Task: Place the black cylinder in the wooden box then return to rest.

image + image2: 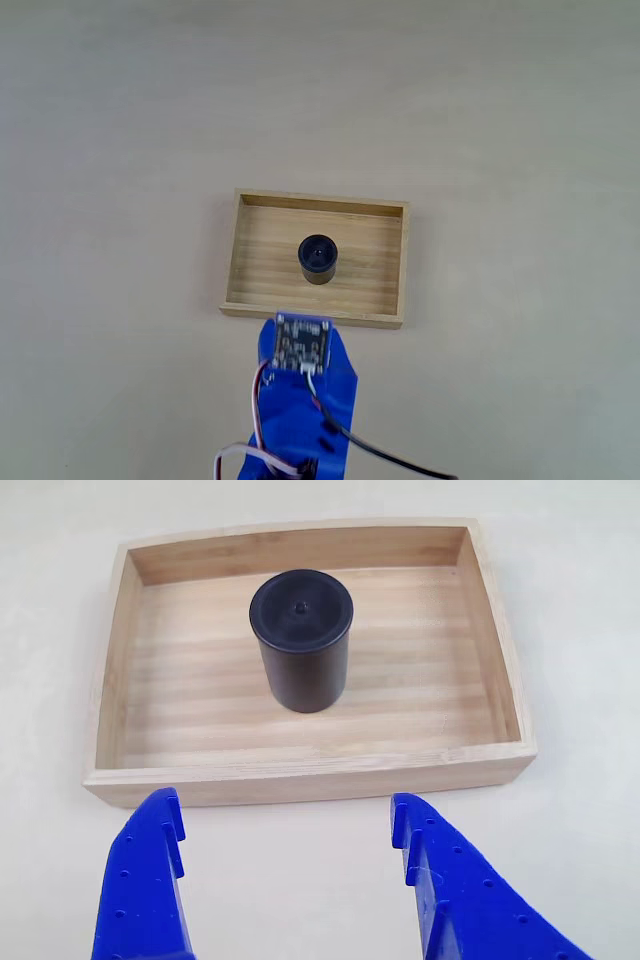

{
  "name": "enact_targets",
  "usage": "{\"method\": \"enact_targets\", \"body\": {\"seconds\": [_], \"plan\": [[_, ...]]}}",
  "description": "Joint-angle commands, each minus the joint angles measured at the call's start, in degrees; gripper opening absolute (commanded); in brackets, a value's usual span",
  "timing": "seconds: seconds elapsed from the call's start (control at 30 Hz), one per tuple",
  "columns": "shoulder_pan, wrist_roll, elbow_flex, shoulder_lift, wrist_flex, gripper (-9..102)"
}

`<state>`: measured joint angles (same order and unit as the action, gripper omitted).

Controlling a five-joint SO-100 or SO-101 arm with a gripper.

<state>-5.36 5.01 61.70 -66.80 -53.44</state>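
The black cylinder [318,258] [302,640] stands upright on the striped floor of the wooden box [390,262] [420,690], near the box's middle. In an other view my blue gripper [285,815] is open, its two fingertips spread wide just outside the box's near wall, with nothing between them. In the fixed view the blue arm [300,400], carrying a small circuit board, sits just below the box's near edge, apart from the cylinder; the fingertips are hidden under it there.
The box rests on a plain beige tabletop [520,120] with bare surface on all sides. Red, white and black cables [262,420] trail from the arm toward the bottom edge of the fixed view.
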Motion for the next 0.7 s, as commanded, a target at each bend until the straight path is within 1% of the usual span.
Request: {"method": "enact_targets", "body": {"seconds": [0.0,0.07,0.17,0.3,0.37,0.4,0.43,0.67], "plan": [[0.7,-2.5,1.8,-13.1,-5.1,29],[1.0,-3.1,2.9,-16.2,-7.6,28],[1.2,-3.5,4.9,-19.2,-10.0,24],[1.8,-4.7,8.7,-22.5,-11.3,14],[1.8,-4.9,10.8,-23.7,-11.3,6],[1.8,-5.2,11.9,-24.4,-11.3,5],[1.9,-5.4,12.7,-25.0,-11.6,0],[2.7,-5.7,17.8,-28.5,-13.4,0]]}}
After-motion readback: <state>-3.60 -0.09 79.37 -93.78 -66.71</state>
